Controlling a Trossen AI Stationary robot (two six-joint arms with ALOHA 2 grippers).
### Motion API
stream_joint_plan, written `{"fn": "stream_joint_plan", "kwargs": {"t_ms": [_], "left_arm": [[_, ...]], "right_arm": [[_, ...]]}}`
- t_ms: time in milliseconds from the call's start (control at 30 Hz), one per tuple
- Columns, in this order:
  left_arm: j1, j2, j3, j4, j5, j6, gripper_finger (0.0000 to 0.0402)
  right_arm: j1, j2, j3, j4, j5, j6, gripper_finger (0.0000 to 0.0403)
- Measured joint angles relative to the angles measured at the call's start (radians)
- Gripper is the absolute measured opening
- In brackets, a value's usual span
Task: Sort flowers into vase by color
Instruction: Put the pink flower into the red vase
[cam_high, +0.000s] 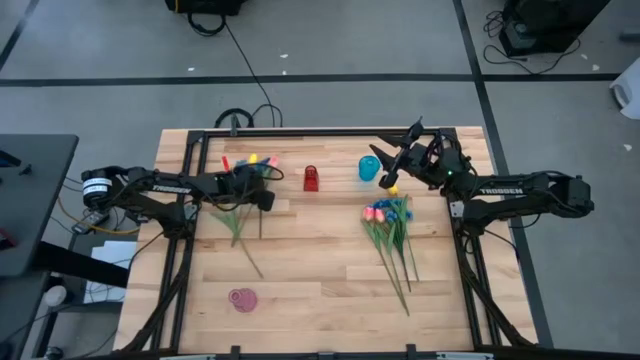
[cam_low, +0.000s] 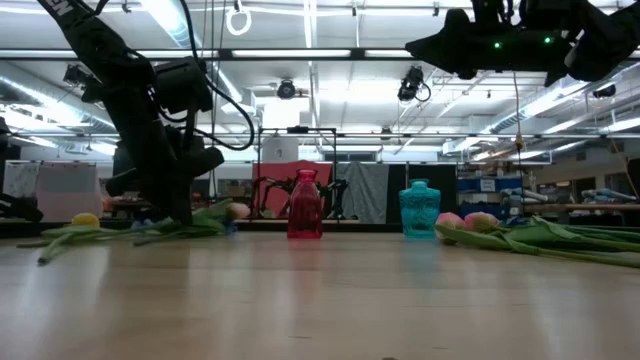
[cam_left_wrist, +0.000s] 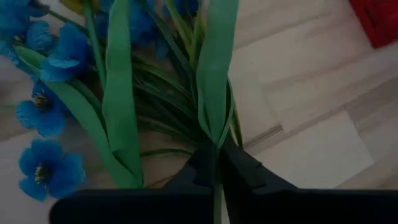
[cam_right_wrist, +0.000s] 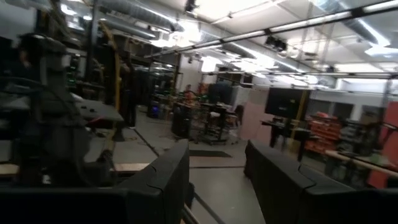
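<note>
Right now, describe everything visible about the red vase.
The red vase is a small translucent red bottle shape with a narrow neck and wider body, looking like glass or plastic. It stands upright near the table's far edge, left of the blue vase. Nothing touches it, and no flowers are in it.

We see a wooden table (cam_high: 300, 260) bearing two bunches of flowers, one at the left (cam_high: 238, 215) and one at the right (cam_high: 392, 235), a red vase (cam_high: 311, 178), a blue vase (cam_high: 369, 167) and a pink vase (cam_high: 242, 299).
</note>
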Motion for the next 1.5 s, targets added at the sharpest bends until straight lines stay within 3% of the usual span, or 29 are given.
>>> {"fn": "stream_joint_plan", "kwargs": {"t_ms": [167,467,733,967,1033,1267,1367,1500], "left_arm": [[0.000,-0.027,0.000,0.005,-0.028,0.160,0.0020],[-0.002,-0.197,0.000,0.050,-0.031,0.434,0.0022],[-0.058,-0.370,0.000,0.120,-0.052,0.559,0.0023],[-0.125,-0.399,-0.002,0.225,-0.052,0.577,0.0023],[-0.144,-0.386,-0.045,0.354,-0.052,0.577,0.0023],[-0.183,-0.338,-0.320,1.030,-0.048,0.573,0.0023],[-0.183,-0.338,-0.365,1.167,-0.050,0.576,0.0023],[-0.183,-0.339,-0.360,1.211,-0.051,0.618,0.0023]], "right_arm": [[0.000,0.000,0.000,0.030,0.000,0.030,0.0172],[0.012,0.048,-0.001,-0.003,-0.001,0.268,0.0172],[0.040,0.127,-0.001,0.082,0.000,0.295,0.0172],[0.067,0.195,-0.001,0.192,0.026,0.295,0.0172],[0.077,0.208,-0.001,0.219,0.025,0.296,0.0172],[0.100,0.230,-0.001,0.265,0.025,0.329,0.0172],[0.102,0.237,-0.001,0.276,0.025,0.328,0.0172],[0.102,0.238,-0.001,0.276,0.025,0.323,0.0172]]}}
